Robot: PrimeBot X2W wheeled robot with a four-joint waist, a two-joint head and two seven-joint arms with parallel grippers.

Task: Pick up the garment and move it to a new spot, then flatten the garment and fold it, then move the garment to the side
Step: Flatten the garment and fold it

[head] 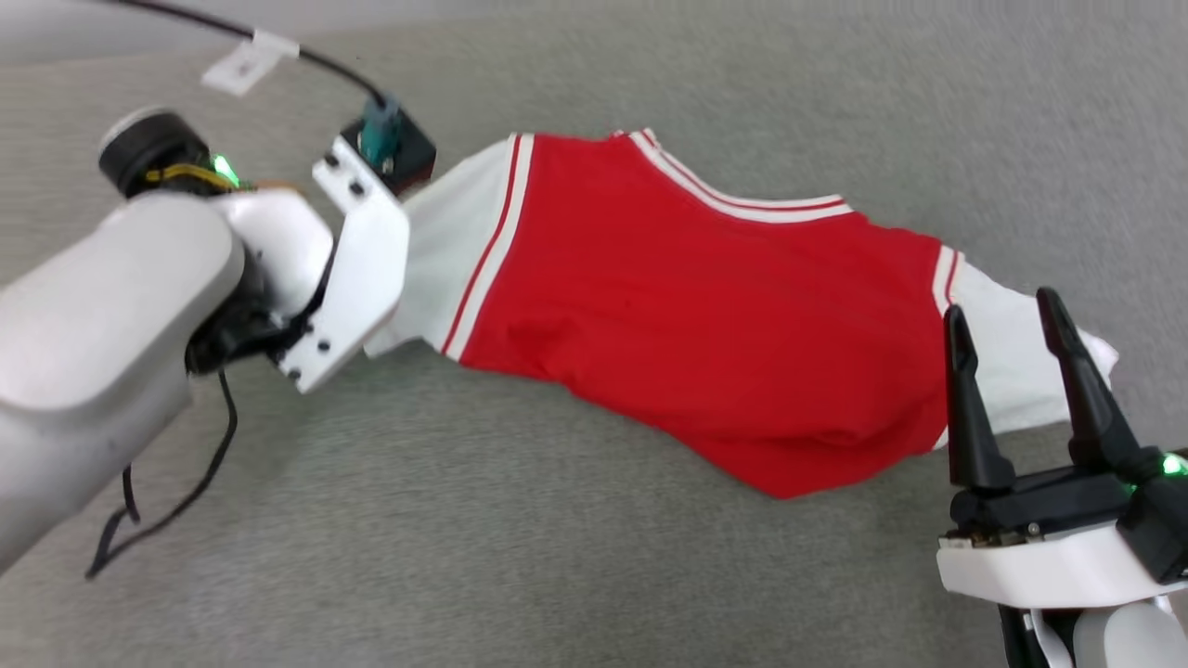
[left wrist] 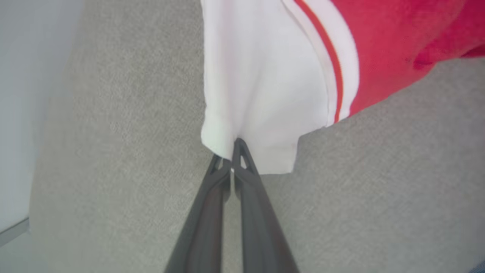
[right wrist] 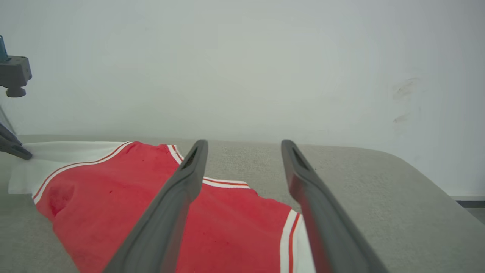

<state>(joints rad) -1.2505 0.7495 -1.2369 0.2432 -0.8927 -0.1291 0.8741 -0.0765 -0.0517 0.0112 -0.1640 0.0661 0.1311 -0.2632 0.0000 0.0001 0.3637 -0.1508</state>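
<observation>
Garment [head: 687, 306] is spread crumpled across grey surface [head: 464, 510].
Left gripper [left wrist: 232, 155] is clamped on one white sleeve's hem; right gripper [head: 1002, 306] is held spread apart over the other sleeve.

The garment [head: 687, 306] on the table [head: 557, 520]

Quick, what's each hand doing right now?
Left hand: closed on a white sleeve of the red jersey.
Right hand: open, holding nothing.
</observation>
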